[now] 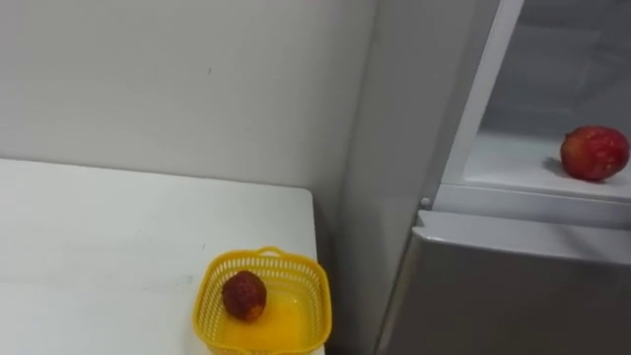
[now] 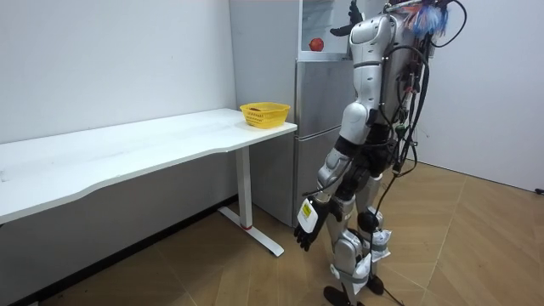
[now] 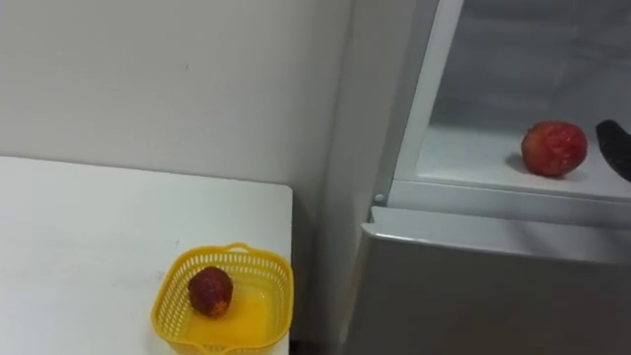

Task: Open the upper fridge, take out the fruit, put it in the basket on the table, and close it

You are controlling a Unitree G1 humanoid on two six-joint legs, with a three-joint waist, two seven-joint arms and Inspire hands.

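A red apple [image 3: 553, 148] lies on the white shelf [image 3: 473, 158] of the open upper fridge compartment, also seen as the apple [image 1: 595, 153] and the apple [image 2: 316, 44]. My right hand [image 3: 616, 148] is raised just right of the apple, a small gap apart, with its dark fingers straight; the room view shows the right hand [image 2: 355, 13] held up at the compartment. My left hand [image 2: 306, 223] hangs open beside my thigh and holds nothing. I stand facing the fridge [image 2: 323, 127].
A yellow basket [image 1: 306, 316] with a dark red fruit [image 1: 244, 295] in it sits at the right end of the white table [image 1: 118, 247], just left of the fridge. The shut lower fridge door [image 1: 513, 296] is below the shelf.
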